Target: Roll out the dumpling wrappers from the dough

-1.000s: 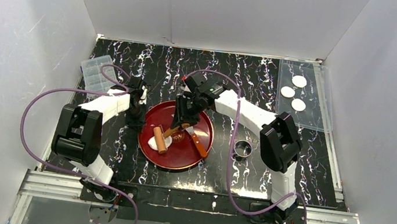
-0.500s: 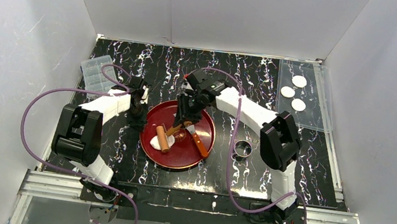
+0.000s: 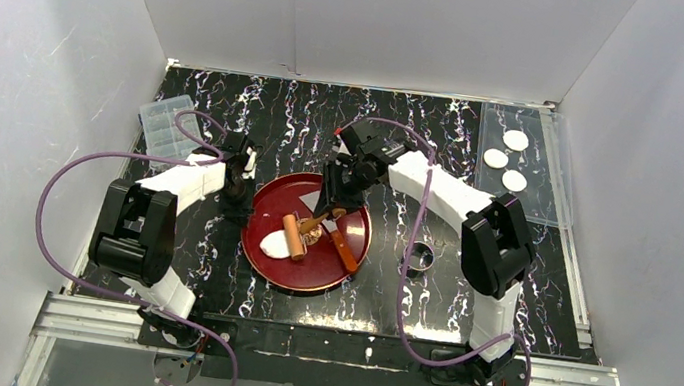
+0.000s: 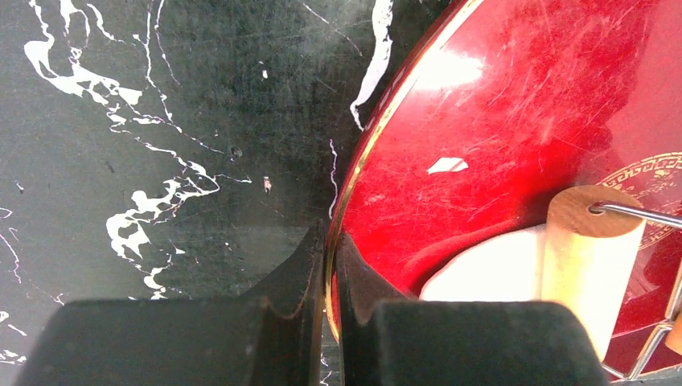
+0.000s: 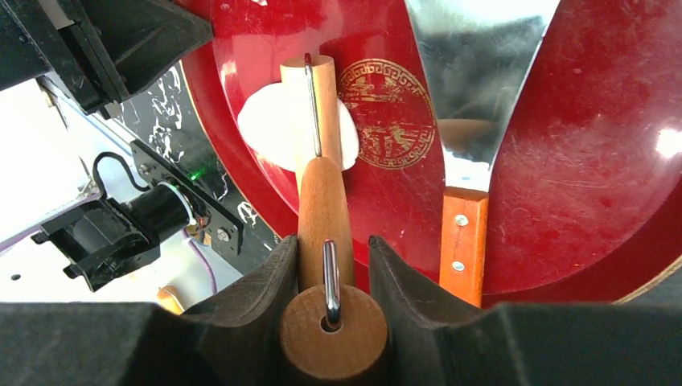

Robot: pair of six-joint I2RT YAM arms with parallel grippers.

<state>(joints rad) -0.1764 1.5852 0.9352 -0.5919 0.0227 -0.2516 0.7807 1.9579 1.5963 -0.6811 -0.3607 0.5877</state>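
Right jaws clamped on our roller (image 5: 324, 201) handle, left jaws pinching the plate (image 4: 499, 104) rim around 10 o'clock; dough (image 5: 261, 129) looks soft, so we'd press gently.

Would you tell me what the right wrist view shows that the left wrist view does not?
Only the right wrist view shows the scraper lying on the plate beside the roller, and the right jaws closed on the roller's wooden handle. Only the left wrist view shows the left jaws pinching the plate's rim up close, with the black marbled table beside it. Both show the red plate, the white dough and the roller's wooden drum over it.
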